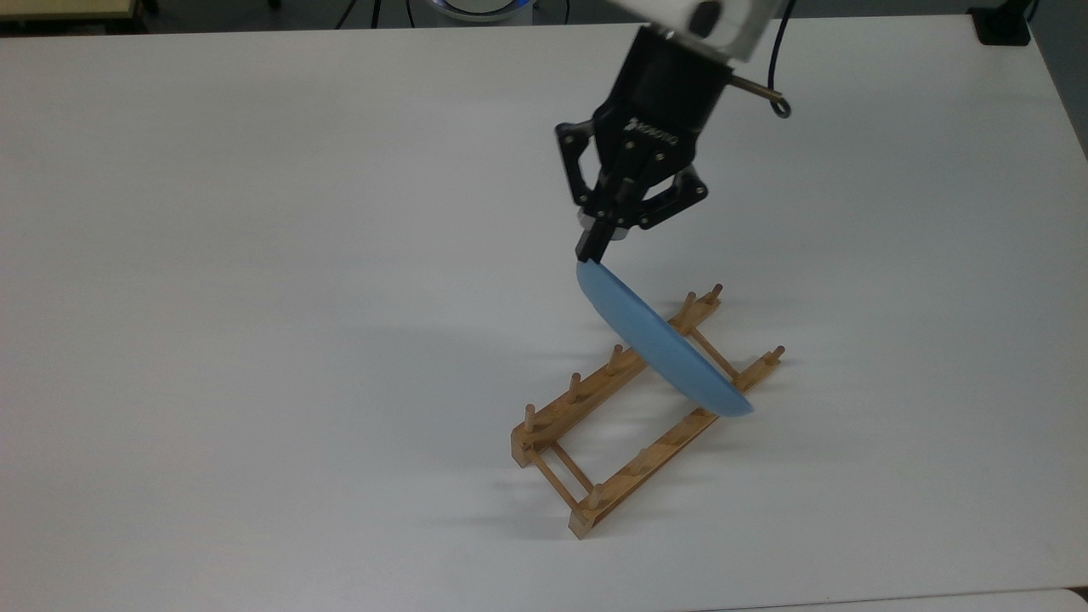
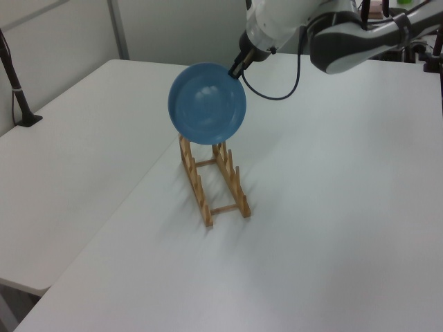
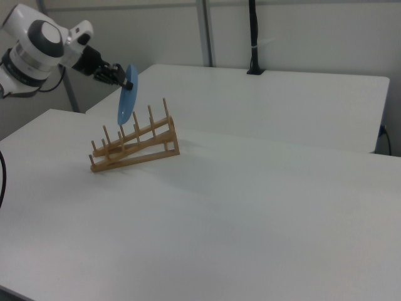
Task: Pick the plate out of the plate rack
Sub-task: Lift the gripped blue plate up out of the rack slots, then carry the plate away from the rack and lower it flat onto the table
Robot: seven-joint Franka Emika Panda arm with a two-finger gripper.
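Light-brown bare wood throughout the plate rack (image 1: 633, 416), rails, pegs and thin crossbars alike, matt and unvarnished by the look of it. Smooth light-blue plate (image 2: 207, 104) of what looks like plastic, with a faint soft sheen on its face in the left view; matt black hard plastic or metal on the gripper (image 1: 592, 247), glossy white shell on the arm (image 3: 37, 44) behind it, with a thin black rubbery cable (image 2: 277, 88) looping alongside. Flat, smooth, matt white top on the table (image 1: 255, 297).
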